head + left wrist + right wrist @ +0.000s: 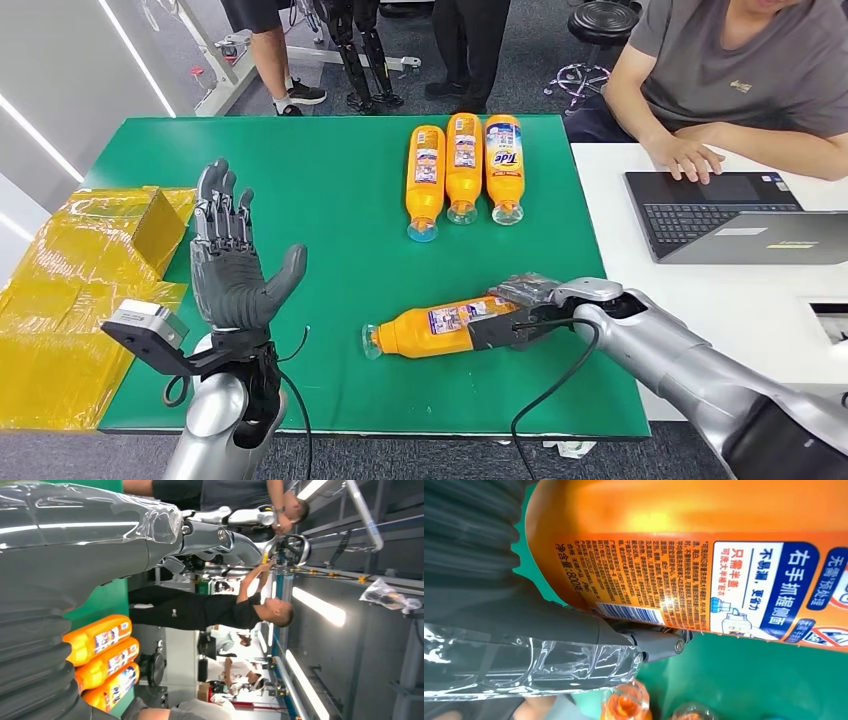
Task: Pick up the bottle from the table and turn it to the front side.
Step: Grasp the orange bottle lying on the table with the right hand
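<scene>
bottle: an orange bottle (440, 330) lies on its side on the green table (330, 200), its base end inside the right hand (520, 315) and its clear cap end pointing away from that hand, toward the left hand's side of the table.
long axis: it runs roughly crosswise in front of the robot, at an angle to the right forearm, so the hand meets the bottle at a slant rather than end-on.
facing: the right wrist view shows fine print and a barcode on the side next to the little finger, which i judge to be the back label, so the turn is not yet done.
right hand: it is closed around the bottle's base end, thumb on one side and darker fingers on the other. the bottle looks to rest on the table or just off it, and i cannot tell which.
left hand: the left hand (232, 262) is raised upright, palm open, fingers spread and holding nothing. it stands well apart from the bottle, past the cap end.
nearer hand: the right, already on the bottle.
next move: lift, then roll the wrist about the bottle's long axis.
also there: three more orange bottles (463, 165) lie side by side beyond the right hand.
</scene>
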